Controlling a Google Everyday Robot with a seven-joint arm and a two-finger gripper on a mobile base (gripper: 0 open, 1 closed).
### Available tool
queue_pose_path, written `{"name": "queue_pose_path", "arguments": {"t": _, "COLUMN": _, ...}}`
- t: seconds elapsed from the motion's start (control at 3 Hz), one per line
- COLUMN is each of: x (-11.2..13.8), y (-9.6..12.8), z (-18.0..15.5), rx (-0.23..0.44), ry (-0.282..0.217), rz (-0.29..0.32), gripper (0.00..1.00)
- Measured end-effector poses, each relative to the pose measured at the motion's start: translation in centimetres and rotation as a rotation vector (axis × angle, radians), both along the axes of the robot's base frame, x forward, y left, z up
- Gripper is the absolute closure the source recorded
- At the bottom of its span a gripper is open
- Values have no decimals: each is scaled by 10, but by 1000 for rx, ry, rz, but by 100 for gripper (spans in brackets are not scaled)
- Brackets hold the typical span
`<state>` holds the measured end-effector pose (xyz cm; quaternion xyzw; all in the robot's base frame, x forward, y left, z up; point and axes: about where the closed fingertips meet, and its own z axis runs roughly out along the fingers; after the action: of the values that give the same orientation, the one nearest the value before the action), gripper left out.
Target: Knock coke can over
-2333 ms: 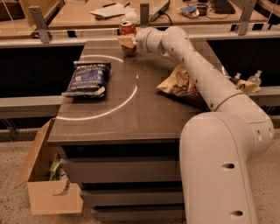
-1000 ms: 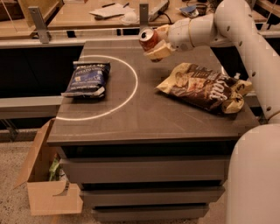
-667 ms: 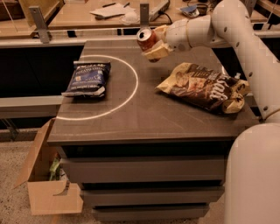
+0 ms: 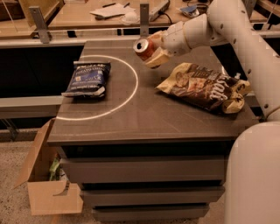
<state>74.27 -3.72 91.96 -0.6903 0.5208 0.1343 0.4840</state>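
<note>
- Cardboard box [image 4: 48,188] first, at the lower left of the frame. It sits on the floor.
- At the lower right we see the robot's big white body [image 4: 256,175].
- Between them are the grey drawers [image 4: 144,170] under the table [image 4: 144,122].
- On the table top we see a white ring [image 4: 131,94] drawn on the left half.
- A dark blue chip bag [image 4: 87,78] lies flat inside the ring, at the middle left.
- A brown-and-yellow chip bag [image 4: 205,87] lies flat at the middle right, well apart from the blue one.
- Farther back, near the top middle, the gripper [image 4: 153,51] is clamped on the coke can [image 4: 143,47].
- The can is up off the table and tipped over, with its silver top facing the left side of the frame.
- The white arm [image 4: 245,30] comes in from the upper right.
- We think the job is partly done. The can is tipped, but it is not lying on the table yet.
- What is left, we think, is for the can to end up on its side on the table and for the gripper to let go.
- At the very top we see another desk with papers [image 4: 109,9].
</note>
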Motion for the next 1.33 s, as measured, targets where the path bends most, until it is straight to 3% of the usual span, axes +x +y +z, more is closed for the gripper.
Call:
{"name": "queue_pose_path", "arguments": {"t": 0.33, "x": -21, "y": 3, "z": -2, "rx": -93, "ry": -68, "rz": 89, "gripper": 100}}
{"name": "queue_pose_path", "arguments": {"t": 1.0, "x": -56, "y": 9, "z": -11, "rx": -292, "ry": -186, "rz": 331, "gripper": 100}}
{"name": "queue_pose_path", "arguments": {"t": 1.33, "x": -56, "y": 10, "z": -11, "rx": -293, "ry": -187, "rz": 333, "gripper": 100}}
